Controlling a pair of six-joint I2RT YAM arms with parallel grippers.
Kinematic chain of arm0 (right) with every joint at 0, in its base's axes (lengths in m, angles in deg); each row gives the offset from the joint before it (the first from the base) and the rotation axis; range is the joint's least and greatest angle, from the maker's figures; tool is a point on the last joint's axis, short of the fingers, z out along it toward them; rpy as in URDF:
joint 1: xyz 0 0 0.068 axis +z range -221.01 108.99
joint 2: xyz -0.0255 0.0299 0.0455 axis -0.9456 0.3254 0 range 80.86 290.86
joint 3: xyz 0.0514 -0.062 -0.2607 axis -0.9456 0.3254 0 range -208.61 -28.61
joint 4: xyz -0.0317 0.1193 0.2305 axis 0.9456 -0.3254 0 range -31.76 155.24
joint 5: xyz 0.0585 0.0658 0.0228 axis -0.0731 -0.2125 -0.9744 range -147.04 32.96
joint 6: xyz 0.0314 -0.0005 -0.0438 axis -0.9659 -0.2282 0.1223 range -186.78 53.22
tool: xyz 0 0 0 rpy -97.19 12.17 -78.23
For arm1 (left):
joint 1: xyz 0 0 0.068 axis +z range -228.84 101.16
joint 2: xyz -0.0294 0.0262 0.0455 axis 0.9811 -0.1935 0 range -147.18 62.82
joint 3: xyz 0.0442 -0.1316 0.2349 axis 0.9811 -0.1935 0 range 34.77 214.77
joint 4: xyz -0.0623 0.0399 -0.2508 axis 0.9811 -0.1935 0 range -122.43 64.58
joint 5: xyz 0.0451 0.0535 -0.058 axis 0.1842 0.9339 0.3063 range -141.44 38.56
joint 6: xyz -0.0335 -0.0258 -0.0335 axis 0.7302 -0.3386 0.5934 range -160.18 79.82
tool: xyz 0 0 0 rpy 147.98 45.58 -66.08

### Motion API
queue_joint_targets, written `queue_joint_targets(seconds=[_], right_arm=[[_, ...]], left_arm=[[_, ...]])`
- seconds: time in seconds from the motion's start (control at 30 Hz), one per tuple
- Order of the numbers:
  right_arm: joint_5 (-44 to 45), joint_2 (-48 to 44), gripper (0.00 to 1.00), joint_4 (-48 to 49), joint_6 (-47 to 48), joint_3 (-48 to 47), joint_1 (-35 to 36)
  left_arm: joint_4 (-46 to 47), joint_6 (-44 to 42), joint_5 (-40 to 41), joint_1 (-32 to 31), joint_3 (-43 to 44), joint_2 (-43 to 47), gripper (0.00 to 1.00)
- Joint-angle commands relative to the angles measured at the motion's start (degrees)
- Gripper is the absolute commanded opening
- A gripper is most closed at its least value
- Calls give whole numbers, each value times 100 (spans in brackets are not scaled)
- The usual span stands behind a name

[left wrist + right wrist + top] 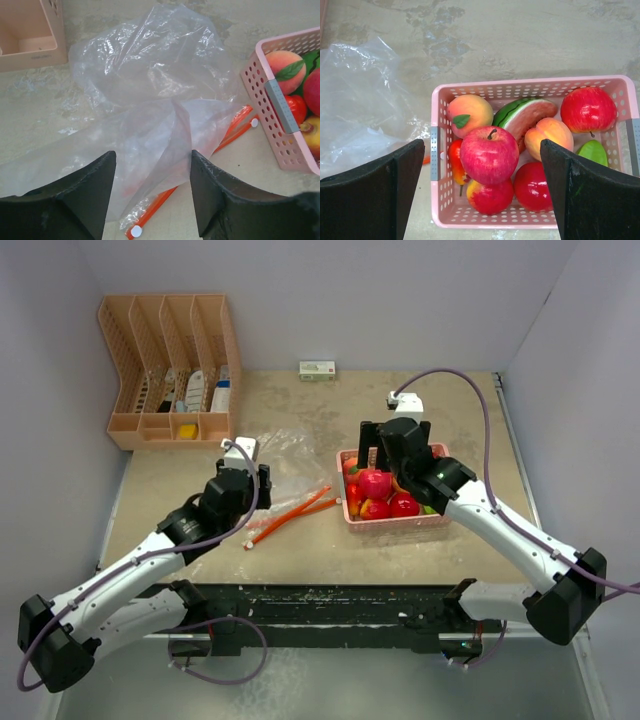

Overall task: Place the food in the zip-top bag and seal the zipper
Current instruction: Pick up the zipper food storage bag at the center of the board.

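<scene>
Presently nothing bagged: glossy plastic toy fruits (490,155), including red apples, sit in the pink perforated basket (530,86); the crumpled clear zip-top bag with orange zipper (150,90) lies beside it, empty, unsealed. Left gripper (150,160) over bag, right gripper (481,150) above fruit, both jaws spread, holding nothing. Legible writing: none; white-and-green box (317,370) label too small.

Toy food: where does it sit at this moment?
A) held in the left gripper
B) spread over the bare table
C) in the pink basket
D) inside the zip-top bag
C: the toy food is piled inside the pink basket, while the clear zip-top bag lies crumpled beside it with nothing visible inside.
</scene>
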State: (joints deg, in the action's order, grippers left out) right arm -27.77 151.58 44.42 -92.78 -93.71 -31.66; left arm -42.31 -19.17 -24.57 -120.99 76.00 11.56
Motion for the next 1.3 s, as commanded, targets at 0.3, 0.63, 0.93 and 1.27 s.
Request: queue_joint_targets(seconds=[0.3,0.63,0.93,1.27], right_arm=[[-123,-380,100,222,28,193,12],[-2265,-1405,97,1944,545,1549,15],[-3634,-1716,92,4193,546,2244,18],[-4931,-1049,81,7125,-173,2726,14]], left_arm=[[-180,392,622,-15,743,-241,0],[-327,618,320,-20,1690,1157,0],[-267,989,-208,-18,2110,1666,0],[-32,1191,-444,-21,1953,1771,0]])
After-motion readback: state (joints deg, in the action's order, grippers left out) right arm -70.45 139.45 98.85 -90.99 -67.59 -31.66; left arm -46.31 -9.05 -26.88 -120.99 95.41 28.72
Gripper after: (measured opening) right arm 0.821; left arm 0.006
